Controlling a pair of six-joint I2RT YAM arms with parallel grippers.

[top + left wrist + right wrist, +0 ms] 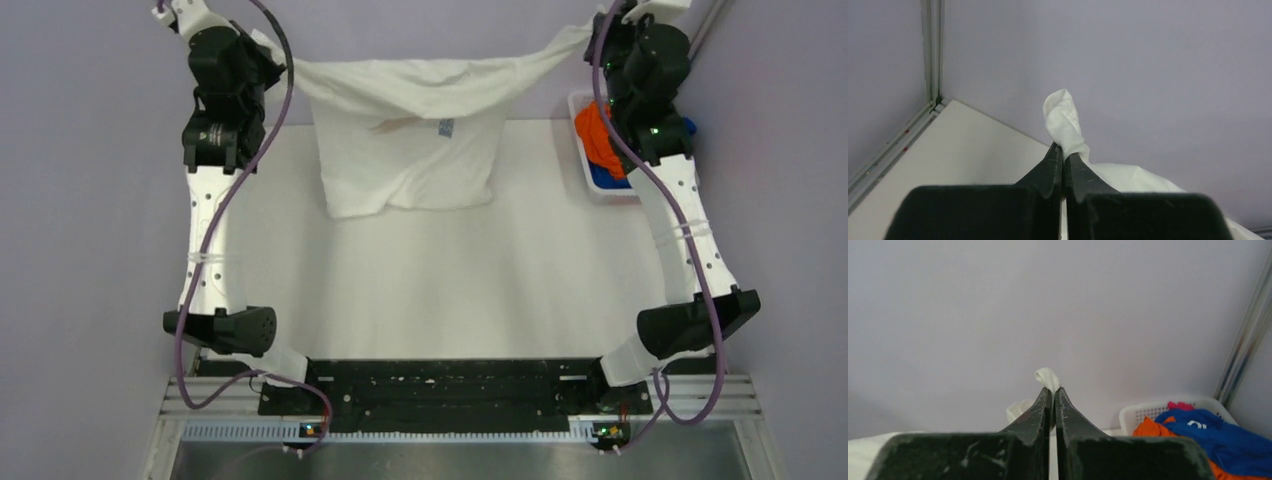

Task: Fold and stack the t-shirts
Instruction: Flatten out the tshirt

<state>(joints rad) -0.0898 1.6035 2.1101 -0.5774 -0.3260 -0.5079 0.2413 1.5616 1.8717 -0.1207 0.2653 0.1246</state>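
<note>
White t-shirt [410, 140] hung across the far end of the surface [450, 300] — left jaws and right jaws each clamped shut on a bunched corner. I would lower both evenly, span taut, so it lands flat.

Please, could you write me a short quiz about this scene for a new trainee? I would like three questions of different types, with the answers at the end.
1. True or false: both the left gripper and the right gripper are shut on the white t-shirt.
2. Where does the white basket stand? A: at the far right of the table. B: between the arm bases. C: at the near left corner.
3. Fill the gap: the basket holds an orange t-shirt, a pink-red t-shirt and a ____ one.
Key: 1 true; 2 A; 3 blue, the blue t-shirt.
</note>
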